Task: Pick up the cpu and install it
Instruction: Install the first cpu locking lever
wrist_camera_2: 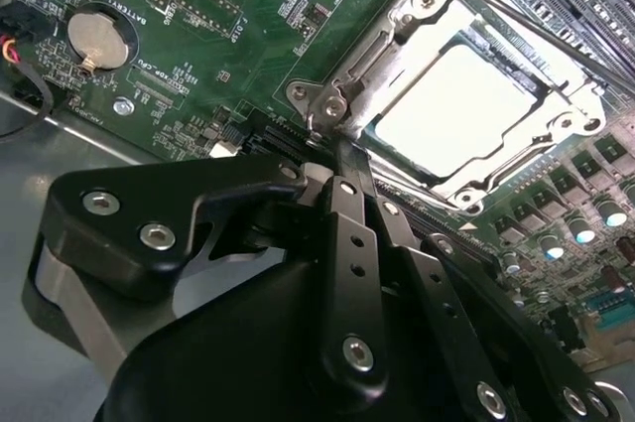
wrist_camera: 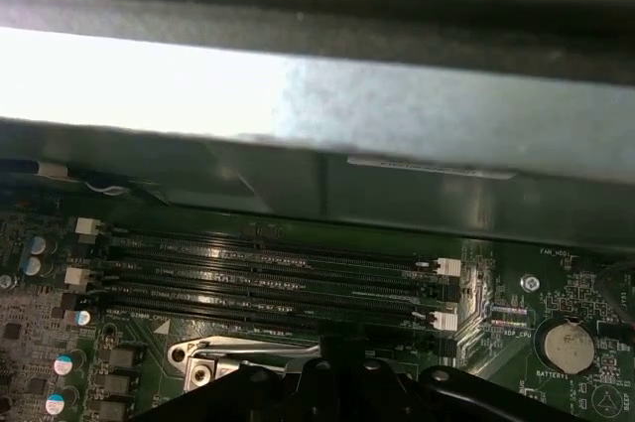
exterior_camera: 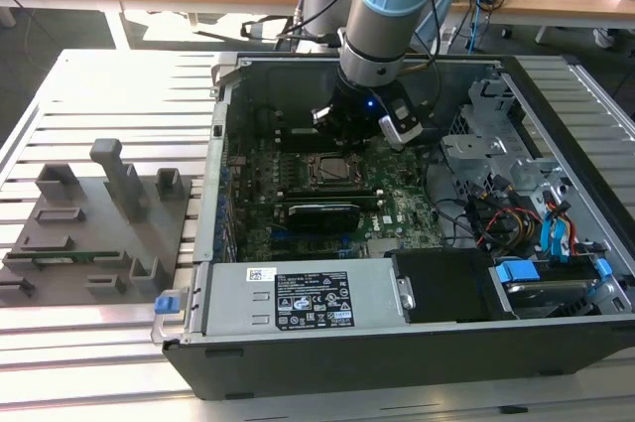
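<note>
Second wrist view puts the cpu [wrist_camera_2: 458, 109] already seated in its socket on the green motherboard [wrist_camera_2: 248, 35], its pale metal top showing through the silver retention frame [wrist_camera_2: 397, 65] that lies over its edges. The black pincer [wrist_camera_2: 347, 159] sits just short of the frame's near corner, its two slim fingers [wrist_camera_2: 349, 233] drawn close together with nothing between them; it looks closed and empty.

From the exterior view, the arm reaches down into the open computer case [exterior_camera: 417, 343] on the slatted bench [exterior_camera: 119, 84], with the socket [exterior_camera: 327, 169] at about 7 o'clock from the wrist. A coin cell battery [wrist_camera_2: 99, 40] sits on the board well apart from the socket, and the first wrist view shows the memory slots [wrist_camera: 268, 278] alongside it.

My judgement: the chip is light, stiff and flat, with a smooth lid that would slip under a loose hold, and a delicate underside. It is best taken by two opposite edges, kept level.
</note>
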Robot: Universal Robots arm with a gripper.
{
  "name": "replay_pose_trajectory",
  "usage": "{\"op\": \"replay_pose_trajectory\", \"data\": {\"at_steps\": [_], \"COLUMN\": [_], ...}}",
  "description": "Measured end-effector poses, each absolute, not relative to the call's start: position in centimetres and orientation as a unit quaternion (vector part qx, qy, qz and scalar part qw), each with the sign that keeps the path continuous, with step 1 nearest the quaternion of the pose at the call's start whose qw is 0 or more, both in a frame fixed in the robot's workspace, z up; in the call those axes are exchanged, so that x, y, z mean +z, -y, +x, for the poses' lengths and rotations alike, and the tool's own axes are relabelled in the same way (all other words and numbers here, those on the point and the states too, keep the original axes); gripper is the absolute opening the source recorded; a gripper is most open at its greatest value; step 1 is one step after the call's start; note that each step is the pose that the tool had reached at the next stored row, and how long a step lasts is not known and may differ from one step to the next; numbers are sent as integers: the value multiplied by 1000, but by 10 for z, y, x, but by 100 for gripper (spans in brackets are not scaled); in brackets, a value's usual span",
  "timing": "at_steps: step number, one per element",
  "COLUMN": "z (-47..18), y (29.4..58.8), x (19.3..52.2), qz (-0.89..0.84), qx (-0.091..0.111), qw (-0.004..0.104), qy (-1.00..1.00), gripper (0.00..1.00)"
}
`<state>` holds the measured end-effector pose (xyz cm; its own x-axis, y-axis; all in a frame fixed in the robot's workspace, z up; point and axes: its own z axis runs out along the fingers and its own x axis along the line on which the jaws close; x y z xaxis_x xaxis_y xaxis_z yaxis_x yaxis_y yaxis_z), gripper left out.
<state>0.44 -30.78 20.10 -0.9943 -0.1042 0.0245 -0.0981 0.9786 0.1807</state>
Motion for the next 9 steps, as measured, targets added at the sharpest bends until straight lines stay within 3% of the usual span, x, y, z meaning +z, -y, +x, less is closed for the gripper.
{"op": "replay_pose_trajectory", "data": {"at_steps": [9], "z": [4], "y": [308], "x": [201], "qz": [51], "qx": [-79], "qw": [18], "qy": [995], "gripper": [11]}}
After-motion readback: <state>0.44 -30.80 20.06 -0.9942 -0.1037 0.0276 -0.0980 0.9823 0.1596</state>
